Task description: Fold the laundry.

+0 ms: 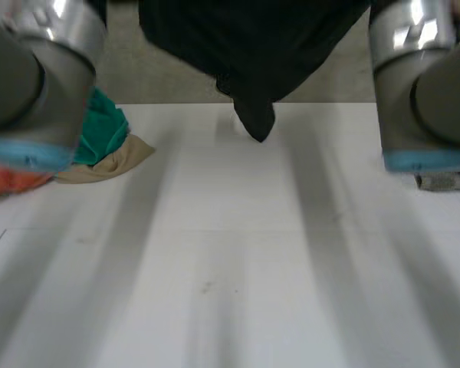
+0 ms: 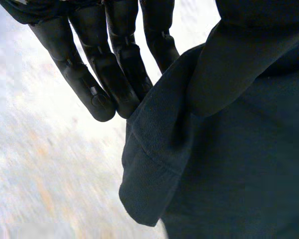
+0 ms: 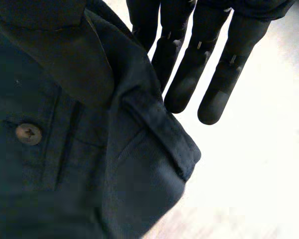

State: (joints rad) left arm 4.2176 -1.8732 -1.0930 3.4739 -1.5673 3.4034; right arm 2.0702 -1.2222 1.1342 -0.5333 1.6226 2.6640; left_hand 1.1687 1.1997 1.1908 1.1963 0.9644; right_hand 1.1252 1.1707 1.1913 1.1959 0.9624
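**Dark garment held up between both hands**

The left hand [image 2: 97,74] has its fingers straight and close together. A hemmed fold of the dark garment [image 1: 253,46] lies against their tips, with the thumb bearing on the cloth from the other side. The right hand [image 3: 199,64] grips the same way, its straight fingers behind a thick seamed edge. Well away from that edge a round button [image 3: 29,133] sits on the fabric.

In the head view the garment hangs between the left arm [image 1: 38,77] and the right arm [image 1: 422,84]. Its lowest point dangles at the far edge of the white table [image 1: 238,253].

At the table's far left is a heap of laundry:
- a teal cloth [image 1: 103,130]
- a beige cloth [image 1: 115,161]
- an orange cloth [image 1: 11,180], partly hidden by the left arm

A grey scrap [image 1: 445,181] peeks out under the right arm; what it is cannot be told.
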